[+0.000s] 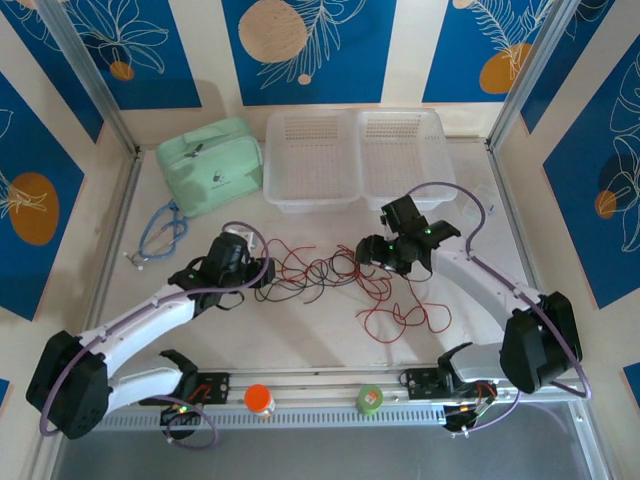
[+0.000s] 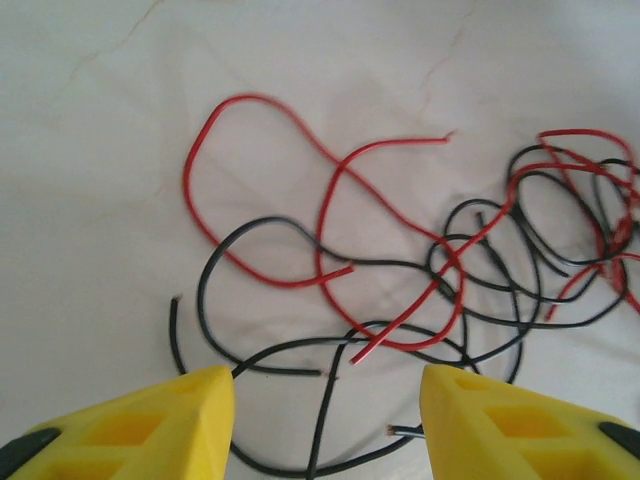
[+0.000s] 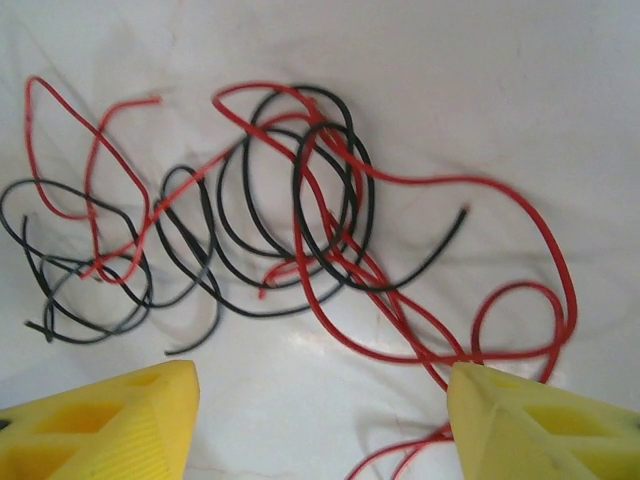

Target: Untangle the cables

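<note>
Here, left arm (image 1: pixel 150 315) and right arm (image 1: pixel 490 280) angled inward over cables (image 1: pixel 320 270), left jaws and right jaws partly open, empty.

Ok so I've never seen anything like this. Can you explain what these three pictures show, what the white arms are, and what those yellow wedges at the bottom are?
These are two white robot arms bolted at the near edge of a white table. The overhead picture looks down on both arms. The other two pictures come from a camera on each wrist. The yellow wedges are each gripper's two fingers. The left gripper and the right gripper are both open and hold nothing. Between them lies a tangle of thin red and black wires. Farther back sit a mint-green zip pouch, two clear perforated plastic baskets and a looped blue-grey cord.
</note>
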You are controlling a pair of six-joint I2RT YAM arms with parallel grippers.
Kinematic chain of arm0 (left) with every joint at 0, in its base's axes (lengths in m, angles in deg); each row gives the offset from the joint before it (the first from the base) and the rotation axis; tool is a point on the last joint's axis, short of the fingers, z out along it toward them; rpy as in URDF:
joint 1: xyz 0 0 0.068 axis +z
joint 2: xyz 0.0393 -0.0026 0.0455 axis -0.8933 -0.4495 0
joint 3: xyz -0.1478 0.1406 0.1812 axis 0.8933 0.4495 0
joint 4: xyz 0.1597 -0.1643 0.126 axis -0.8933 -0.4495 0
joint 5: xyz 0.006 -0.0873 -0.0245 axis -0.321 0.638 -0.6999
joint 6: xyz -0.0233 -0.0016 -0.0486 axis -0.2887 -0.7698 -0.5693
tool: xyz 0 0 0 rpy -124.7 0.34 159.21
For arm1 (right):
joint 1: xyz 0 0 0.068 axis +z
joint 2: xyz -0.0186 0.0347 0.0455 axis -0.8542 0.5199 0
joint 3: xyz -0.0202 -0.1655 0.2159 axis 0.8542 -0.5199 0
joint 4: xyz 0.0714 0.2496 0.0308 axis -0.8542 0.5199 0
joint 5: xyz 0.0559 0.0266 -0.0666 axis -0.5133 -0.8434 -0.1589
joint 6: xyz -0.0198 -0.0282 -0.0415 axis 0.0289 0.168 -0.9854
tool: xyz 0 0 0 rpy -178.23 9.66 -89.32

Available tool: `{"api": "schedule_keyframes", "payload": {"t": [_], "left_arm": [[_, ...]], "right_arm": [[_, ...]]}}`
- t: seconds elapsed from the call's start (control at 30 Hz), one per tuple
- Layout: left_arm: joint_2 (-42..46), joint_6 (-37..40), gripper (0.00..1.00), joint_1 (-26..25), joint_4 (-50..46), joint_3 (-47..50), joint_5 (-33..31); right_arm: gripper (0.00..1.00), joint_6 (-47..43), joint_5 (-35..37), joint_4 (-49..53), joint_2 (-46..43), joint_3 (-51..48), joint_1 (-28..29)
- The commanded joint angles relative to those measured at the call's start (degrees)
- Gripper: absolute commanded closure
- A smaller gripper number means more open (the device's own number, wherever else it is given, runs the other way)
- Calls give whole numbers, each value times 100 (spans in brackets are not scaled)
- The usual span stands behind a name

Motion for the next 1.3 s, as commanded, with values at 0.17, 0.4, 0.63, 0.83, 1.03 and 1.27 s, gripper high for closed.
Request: {"api": "schedule_keyframes", "payload": {"t": [0.17, 0.4, 0.63, 0.83, 1.03, 1.27], "left_arm": [[-905, 18, 55, 302, 129, -359, -380], [-2243, 474, 69, 653, 785, -758, 199], [-2571, 770, 72, 654, 715, -854, -205], [-2238, 777, 100, 645, 658, -789, -80], [-1346, 850, 100, 588, 148, -952, 35], [-454, 1015, 100, 435, -709, -1509, 135]], "right_arm": [[42, 496, 29, 342, -714, -610, 607], [44, 628, 107, 398, -771, -641, 769], [45, 633, 170, 472, -811, -533, 787], [45, 680, 131, 414, -825, -572, 796], [45, 718, -234, 129, -808, -644, 770], [44, 885, -1004, -557, -578, -569, 828]]}}
